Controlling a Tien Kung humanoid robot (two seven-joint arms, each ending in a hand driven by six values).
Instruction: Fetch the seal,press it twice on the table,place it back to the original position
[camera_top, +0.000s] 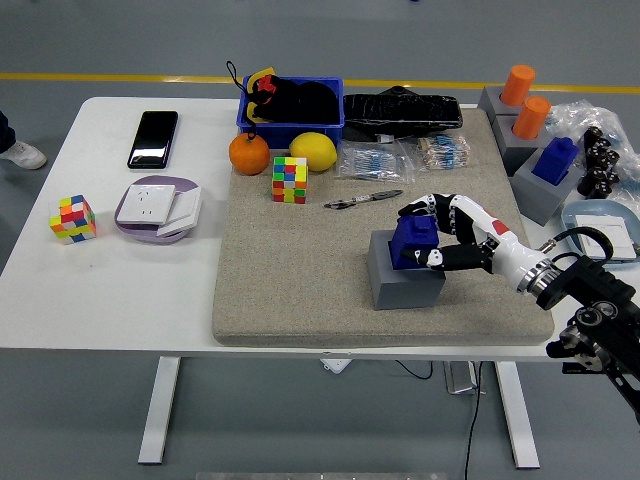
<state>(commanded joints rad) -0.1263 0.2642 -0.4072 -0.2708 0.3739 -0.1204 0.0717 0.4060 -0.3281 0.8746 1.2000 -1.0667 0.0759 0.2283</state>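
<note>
Your right robot hand (432, 232) is pinching the blue seal (411, 243) on its grey base (403, 277), right of centre; lift straight up, keeping the grip firm.

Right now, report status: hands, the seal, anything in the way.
Right hand closed around blue seal, seal seated on grey base. Left hand not in view. Pen lies on mat beyond it; nothing blocks the lift.

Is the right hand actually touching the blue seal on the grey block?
Touching. In the head view the right hand has fingers curled over the top of the blue seal and the thumb pressed against its near side; no gap shows.
</note>
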